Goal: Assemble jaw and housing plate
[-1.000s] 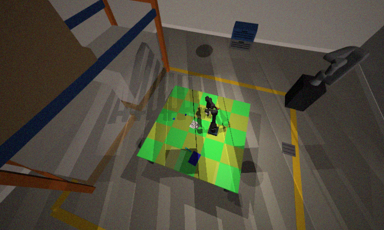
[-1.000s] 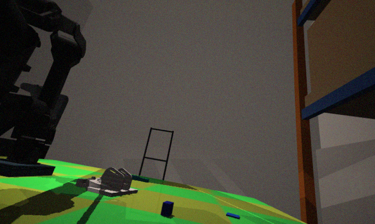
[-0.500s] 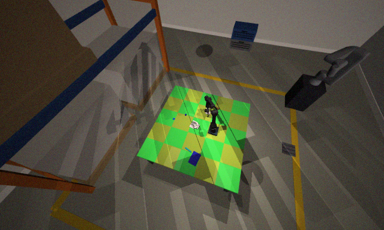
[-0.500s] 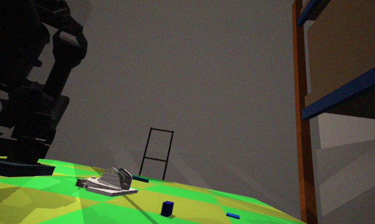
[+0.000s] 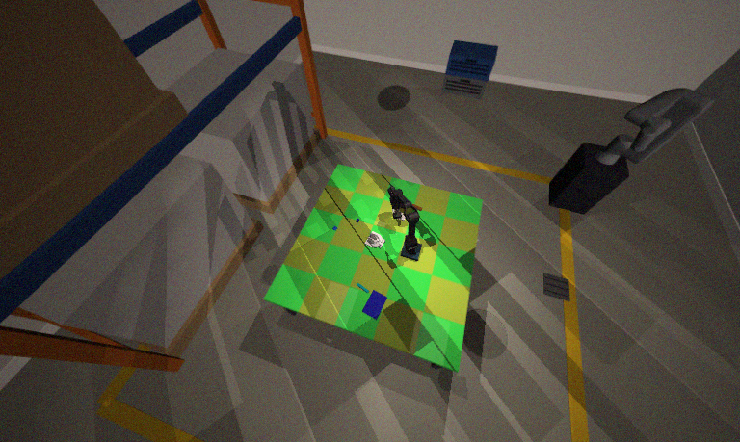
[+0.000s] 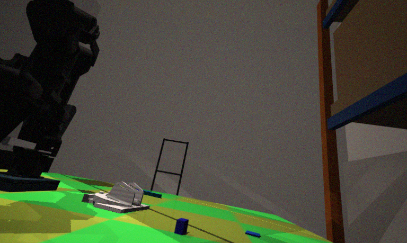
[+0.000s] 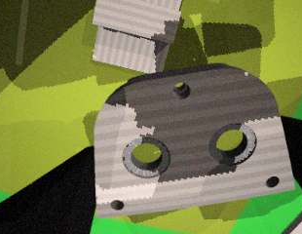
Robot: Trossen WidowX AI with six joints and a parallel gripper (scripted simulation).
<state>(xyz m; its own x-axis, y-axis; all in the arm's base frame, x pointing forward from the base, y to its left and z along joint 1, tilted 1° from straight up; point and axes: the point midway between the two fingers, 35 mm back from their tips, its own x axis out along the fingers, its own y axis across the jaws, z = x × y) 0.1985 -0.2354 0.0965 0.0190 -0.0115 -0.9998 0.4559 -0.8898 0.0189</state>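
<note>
My gripper (image 7: 184,140) (image 5: 399,218) is shut on the housing plate (image 7: 185,114), with a black finger at each side of it. The plate is light grey with a rounded far edge, two large ringed holes and smaller holes, and is held above the table. The gripper assembly (image 5: 375,240) (image 6: 121,197) stands on the table away from my gripper: a light grey base with two thin curved upright pieces close together. The pins and gear teeth are too small to tell, and so is whether each jaw sits on its pin.
A pale ribbed block (image 7: 127,46) lies beyond the plate. A small dark blue block (image 5: 357,220) (image 6: 181,226), a flat blue piece (image 5: 334,228) (image 6: 253,234), a teal bar (image 5: 362,287) (image 6: 152,194) and a blue rectangle (image 5: 375,304) are on the checkered table (image 5: 338,260).
</note>
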